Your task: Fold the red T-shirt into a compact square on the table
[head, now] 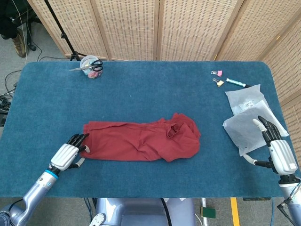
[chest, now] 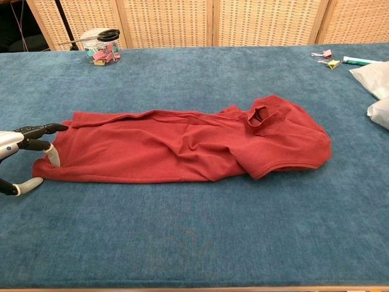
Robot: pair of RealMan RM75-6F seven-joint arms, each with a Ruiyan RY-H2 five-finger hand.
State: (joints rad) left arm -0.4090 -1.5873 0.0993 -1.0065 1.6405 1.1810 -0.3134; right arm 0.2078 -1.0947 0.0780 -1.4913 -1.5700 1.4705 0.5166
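Red T-shirt (head: 141, 140): lies mid-desk, bunched into a long band running left to right; collar end rumpled at the right, hem end at the left.
Desk (head: 150, 89): covered in blue carpet-like cloth; wicker screens stand behind it.
Left hand (head: 67, 154): at the shirt's left end, palm down, fingers spread and stretched toward the hem. In the chest view the left hand (chest: 21, 157) has one pale fingertip touching the hem edge and the thumb resting on the desk just below the cloth. No cloth pinched that I can see; holds nothing.
Right hand (head: 277, 149): far right, well apart from the shirt, fingers apart and extended, holding nothing. Fingertips lie over the edge of the nearer plastic bag (head: 244, 128); contact cannot be told.
Second plastic bag (head: 245, 99): just behind the first.
Jar (head: 90, 67): back left of desk, scissors (head: 88, 66) lying across its mouth.
Binder clips (head: 217, 77): back right, beside a marker pen (head: 235, 83).
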